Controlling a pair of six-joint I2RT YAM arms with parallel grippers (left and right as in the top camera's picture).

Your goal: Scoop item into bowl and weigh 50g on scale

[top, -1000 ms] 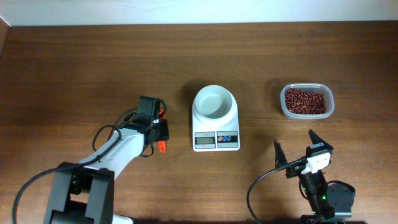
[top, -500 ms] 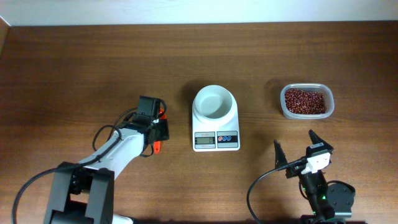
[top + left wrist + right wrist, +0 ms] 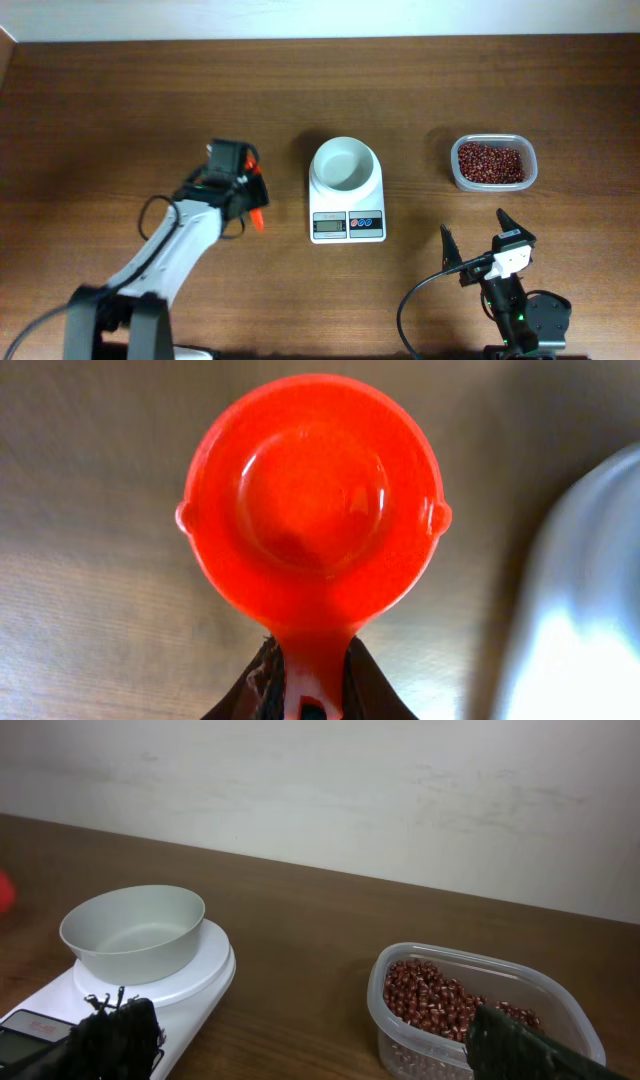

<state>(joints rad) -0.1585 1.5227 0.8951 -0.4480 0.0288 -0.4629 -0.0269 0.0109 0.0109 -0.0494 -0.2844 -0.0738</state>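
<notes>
Scale (image 3: 347, 200) long axis near-far, display (image 3: 329, 225) at near end; L gripper (image 3: 251, 200) clenched on scoop (image 3: 312, 510) handle, R gripper (image 3: 472, 224) spread wide.

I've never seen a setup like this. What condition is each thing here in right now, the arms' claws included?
scoop: empty, handle pinched by the left claw.
left gripper: shut on the scoop's handle.
right gripper: open, holding nothing.
bowl: empty, sitting on the scale.
scale: carrying the bowl; display too small to read.
tub: uncovered, holding beans.
beans: all in the tub, none in bowl or scoop.
</notes>
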